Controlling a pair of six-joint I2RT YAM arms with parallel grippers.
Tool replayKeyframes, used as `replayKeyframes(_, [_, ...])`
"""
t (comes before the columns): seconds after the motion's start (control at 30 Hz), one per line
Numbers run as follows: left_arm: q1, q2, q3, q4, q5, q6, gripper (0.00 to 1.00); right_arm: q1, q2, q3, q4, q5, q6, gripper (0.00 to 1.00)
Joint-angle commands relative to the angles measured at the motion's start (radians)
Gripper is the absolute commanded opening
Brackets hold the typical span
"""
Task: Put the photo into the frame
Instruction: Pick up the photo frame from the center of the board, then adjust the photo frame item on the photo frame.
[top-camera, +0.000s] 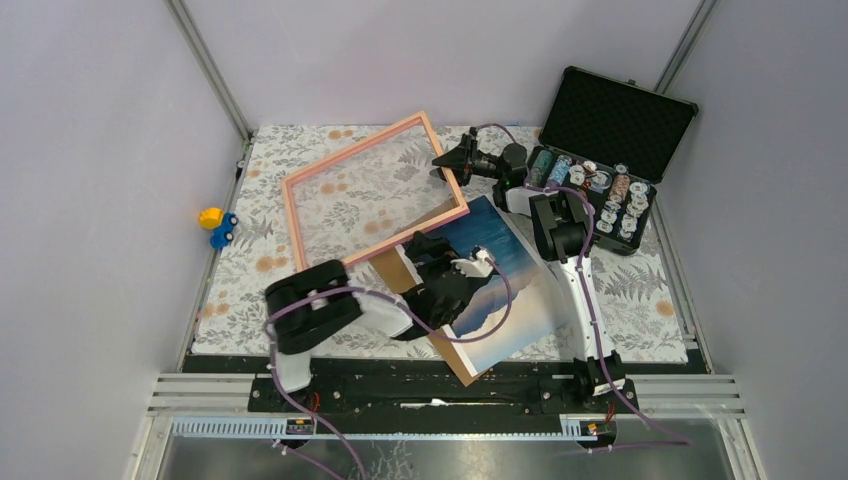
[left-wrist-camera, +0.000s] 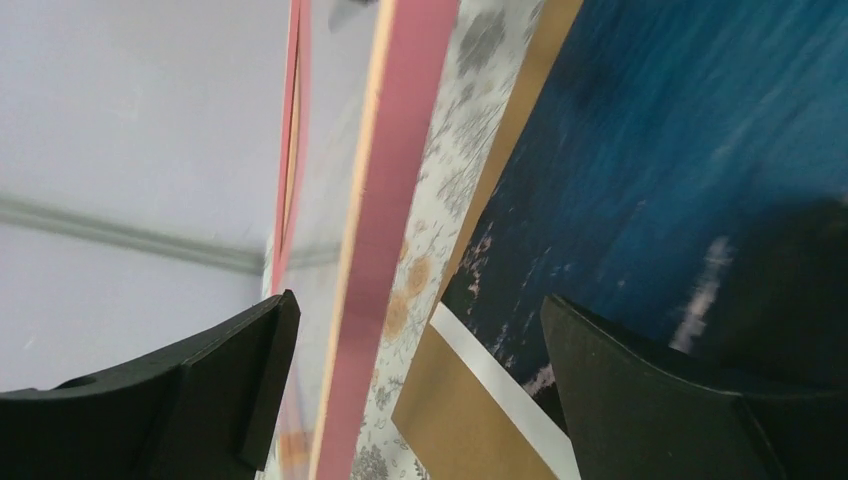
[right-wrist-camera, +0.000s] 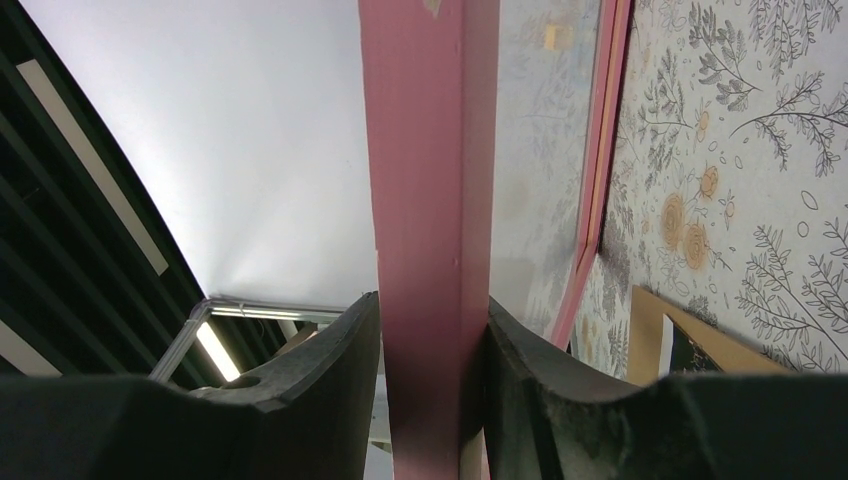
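The salmon-pink frame (top-camera: 375, 190) with its clear pane lies slanted at the back left of the cloth. My right gripper (top-camera: 447, 160) is shut on its right rail (right-wrist-camera: 430, 200). The photo (top-camera: 505, 275), dark mountain on blue sky, lies on a brown board (top-camera: 455, 350) in front of the frame. My left gripper (top-camera: 420, 247) is open over the photo's left end, by the frame's near rail. In the left wrist view that rail (left-wrist-camera: 385, 230) stands between the open fingers (left-wrist-camera: 260, 380) without touching them, with the photo (left-wrist-camera: 650, 130) and board (left-wrist-camera: 470, 410) to its right.
An open black case (top-camera: 610, 130) holding several small round items stands at the back right, close behind my right arm. A small yellow and blue toy (top-camera: 216, 226) lies off the cloth's left edge. Grey walls close in the table.
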Motion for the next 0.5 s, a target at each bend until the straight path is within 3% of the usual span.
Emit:
replayKeyframes(0.0, [-0.049, -0.301, 0.043, -0.585, 0.227, -0.486, 0.99, -0.003, -0.054, 0.046, 0.083, 0.022, 0.009, 0.45])
replayKeyframes(0.13, [-0.016, -0.532, 0.095, -0.947, 0.478, -0.748, 0.98, -0.001, -0.054, 0.042, 0.083, 0.020, 0.008, 0.45])
replayKeyframes(0.2, [0.070, -0.636, 0.110, -1.066, 0.628, -0.857, 0.99, -0.001, -0.054, 0.041, 0.084, 0.021, 0.007, 0.45])
replayKeyframes(0.3, [0.295, -0.772, 0.120, -1.178, 0.879, -1.016, 0.99, -0.002, -0.058, 0.033, 0.083, 0.019, 0.004, 0.45])
replayKeyframes(0.47, [0.748, -0.854, 0.183, -1.296, 0.960, -1.248, 0.98, -0.001, -0.060, 0.023, 0.080, 0.019, -0.002, 0.43])
